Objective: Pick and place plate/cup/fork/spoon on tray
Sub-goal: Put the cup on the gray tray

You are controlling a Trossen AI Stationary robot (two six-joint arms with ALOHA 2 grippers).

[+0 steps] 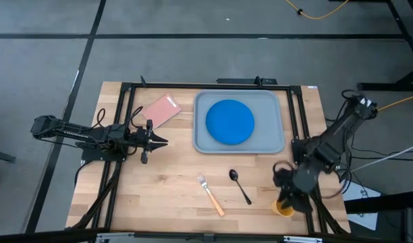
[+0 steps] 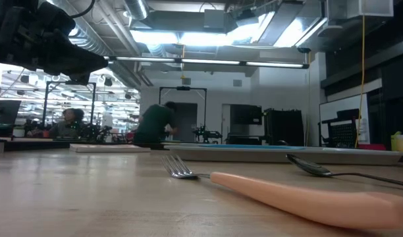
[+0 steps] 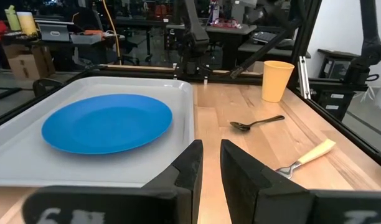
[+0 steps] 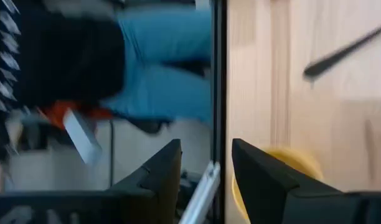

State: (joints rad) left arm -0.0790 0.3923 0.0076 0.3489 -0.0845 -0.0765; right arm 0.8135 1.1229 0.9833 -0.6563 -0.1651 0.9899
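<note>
At the table's near right corner, the right gripper hovers over the small yellow-orange cup, fingers spread.
The flat blue plate already sits on the grey-blue tray; the left gripper waits, fingers nearly together.

Overhead looks straight down; low view sits table-level; both share the fork.

Layout as I find it: the tray lies at the far middle of the table, and the plate lies flat inside it, central. The card lies just left of the tray, apart from it. Nearer the front edge, the fork lies left of the spoon, the two close but apart, both before the tray. The cup stands at the front right corner, right of the spoon. My left gripper sits left of the tray, before the card; my right gripper is directly over the cup
</note>
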